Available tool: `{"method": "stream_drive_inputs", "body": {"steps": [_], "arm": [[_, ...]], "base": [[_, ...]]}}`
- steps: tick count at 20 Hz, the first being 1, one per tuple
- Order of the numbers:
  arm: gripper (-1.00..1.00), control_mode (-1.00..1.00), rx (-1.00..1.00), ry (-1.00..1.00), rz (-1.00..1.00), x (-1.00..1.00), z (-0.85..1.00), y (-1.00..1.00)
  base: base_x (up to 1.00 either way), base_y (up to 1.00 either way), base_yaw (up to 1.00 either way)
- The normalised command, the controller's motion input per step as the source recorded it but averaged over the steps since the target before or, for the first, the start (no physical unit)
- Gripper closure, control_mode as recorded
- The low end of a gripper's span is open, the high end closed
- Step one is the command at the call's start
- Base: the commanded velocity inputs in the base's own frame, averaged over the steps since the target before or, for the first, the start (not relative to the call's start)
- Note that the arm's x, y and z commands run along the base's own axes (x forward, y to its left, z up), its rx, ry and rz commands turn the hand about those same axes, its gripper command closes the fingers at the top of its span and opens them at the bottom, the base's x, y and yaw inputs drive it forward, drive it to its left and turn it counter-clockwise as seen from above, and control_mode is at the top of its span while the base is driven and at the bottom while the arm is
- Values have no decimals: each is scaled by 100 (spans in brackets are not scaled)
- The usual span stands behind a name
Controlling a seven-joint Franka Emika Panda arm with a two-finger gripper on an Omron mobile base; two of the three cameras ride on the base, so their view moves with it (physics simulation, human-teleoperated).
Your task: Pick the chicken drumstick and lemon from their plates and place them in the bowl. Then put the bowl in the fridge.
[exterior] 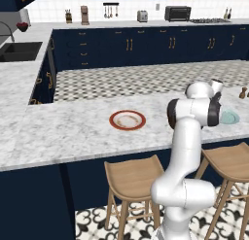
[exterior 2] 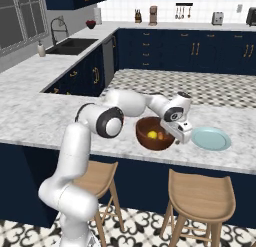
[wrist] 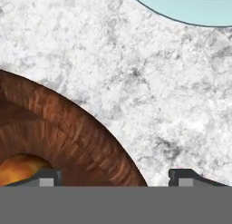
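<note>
Your hand [exterior 2: 179,136] sits low at the bowl's [exterior 2: 152,134] rim, on its 3 o'clock side in the right base view, between the bowl and the blue plate [exterior 2: 211,139]. In the hand view the two fingertips [wrist: 45,177] straddle the rim: one over the inside, one over the bare surface [wrist: 136,82] outside. The wall curves from 9 o'clock down to 6 o'clock between them. The jaws stand wide apart and grip nothing yet. The lemon [exterior 2: 151,135] and what looks like the drumstick [exterior 2: 161,136] already lie in the bowl; both plates are empty, the red-rimmed plate [exterior: 127,120] well off to the side. I'd judge the rim grasp comes next, so drop straight down before closing.
</note>
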Motion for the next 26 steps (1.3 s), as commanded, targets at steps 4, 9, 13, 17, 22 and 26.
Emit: {"method": "stream_drive_inputs", "body": {"steps": [4,9,13,17,22,26], "arm": [[100,-100,-8,-1,0,0,-55,62],[100,-100,-14,-5,-2,-16,-33,72],[100,-100,-15,0,-16,-48,23,61],[100,-100,-17,-19,-13,-76,25,44],[100,-100,-4,-7,-22,-75,44,35],[100,-100,9,0,-48,-66,53,34]], "base": [[0,0,0],[0,0,0],[0,0,0],[0,0,0],[0,0,0],[0,0,0]]}}
